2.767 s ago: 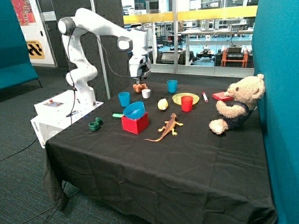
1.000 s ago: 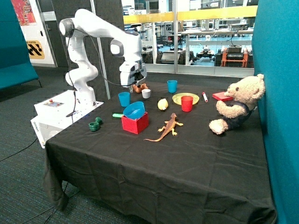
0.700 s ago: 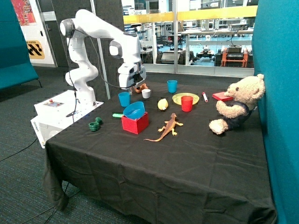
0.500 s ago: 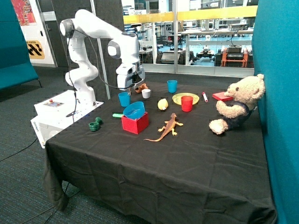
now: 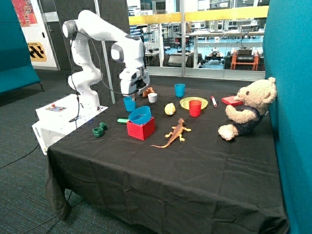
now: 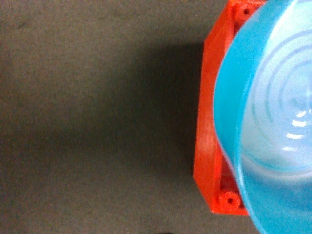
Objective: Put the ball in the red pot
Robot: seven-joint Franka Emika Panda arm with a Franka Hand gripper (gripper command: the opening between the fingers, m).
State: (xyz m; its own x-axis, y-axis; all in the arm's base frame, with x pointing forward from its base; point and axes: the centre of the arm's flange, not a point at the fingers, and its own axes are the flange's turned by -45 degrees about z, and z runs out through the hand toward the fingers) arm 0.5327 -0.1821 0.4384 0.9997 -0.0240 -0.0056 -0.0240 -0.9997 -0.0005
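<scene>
The pincer [image 5: 132, 93] hung near the red pot; cannot tell its state. Small pale yellow ball [image 5: 169, 108] lay on the black-clothed surface [image 5: 195, 161], apart from the red square pot [image 5: 141, 128], whose opening a tilted blue bowl [image 6: 273, 117] mostly hid.

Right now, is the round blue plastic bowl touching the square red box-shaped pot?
Touching. In the outside view the blue bowl sits tilted on top of the red pot; the wrist view shows the bowl overlapping the pot's rim with no gap.

robotics lab: glass-walled workshop benches [image 5: 214, 48]
</scene>
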